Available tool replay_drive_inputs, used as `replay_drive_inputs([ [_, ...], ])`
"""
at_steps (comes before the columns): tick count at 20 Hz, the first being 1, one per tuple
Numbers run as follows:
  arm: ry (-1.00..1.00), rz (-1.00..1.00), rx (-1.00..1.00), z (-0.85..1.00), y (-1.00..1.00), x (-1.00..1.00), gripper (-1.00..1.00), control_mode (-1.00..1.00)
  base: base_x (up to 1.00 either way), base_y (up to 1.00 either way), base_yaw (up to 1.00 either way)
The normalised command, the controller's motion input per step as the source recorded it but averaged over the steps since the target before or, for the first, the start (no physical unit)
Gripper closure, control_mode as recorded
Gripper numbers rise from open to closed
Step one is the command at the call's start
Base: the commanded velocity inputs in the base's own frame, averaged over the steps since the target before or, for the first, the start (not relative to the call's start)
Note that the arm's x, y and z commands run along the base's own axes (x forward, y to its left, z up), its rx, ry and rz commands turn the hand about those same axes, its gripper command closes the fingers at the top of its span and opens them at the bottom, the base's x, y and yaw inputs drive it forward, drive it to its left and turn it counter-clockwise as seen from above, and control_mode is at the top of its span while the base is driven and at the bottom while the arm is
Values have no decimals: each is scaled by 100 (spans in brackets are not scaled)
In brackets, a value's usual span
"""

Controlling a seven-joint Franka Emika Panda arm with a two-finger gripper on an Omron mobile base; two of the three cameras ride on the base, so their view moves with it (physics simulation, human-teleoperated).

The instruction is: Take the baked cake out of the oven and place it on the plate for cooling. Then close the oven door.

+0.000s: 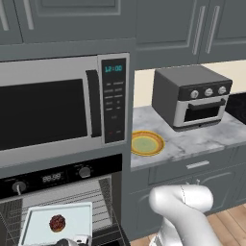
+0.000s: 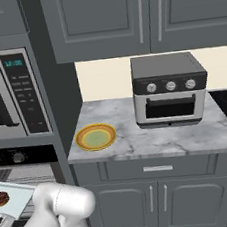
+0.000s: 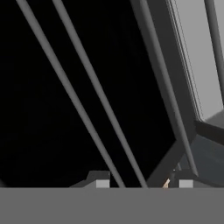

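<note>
The fingers [image 3: 102,180] stand open, holding nothing visible, close before the oven's wire racks [image 3: 94,94] in hand view. Left base view shows the baked cake [image 1: 57,223] on the tray [image 1: 36,218] inside the open oven [image 1: 62,178]. Beyond, the plate [image 1: 146,143] sits empty near the counter's [image 1: 206,137] front left edge.

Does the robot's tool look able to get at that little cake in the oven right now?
Probably yes. The oven stands open, and the cake sits uncovered on the pale tray, with nothing over it. The tool is just below the tray's front edge, so only a short move seems needed.
</note>
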Motion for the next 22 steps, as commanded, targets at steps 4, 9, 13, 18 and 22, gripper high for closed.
replay_drive_inputs([
  [4,10,0,0,-39,9,-78,100,-100,0,0,0],
  [9,10,0,-1,-36,10,-72,100,-100,0,0,0],
  [13,-9,-6,0,-3,11,-45,100,-100,0,0,0],
  [18,-22,-10,0,12,1,-32,100,-100,0,0,0],
  [22,-24,-14,0,44,0,-2,100,-100,0,0,0],
])
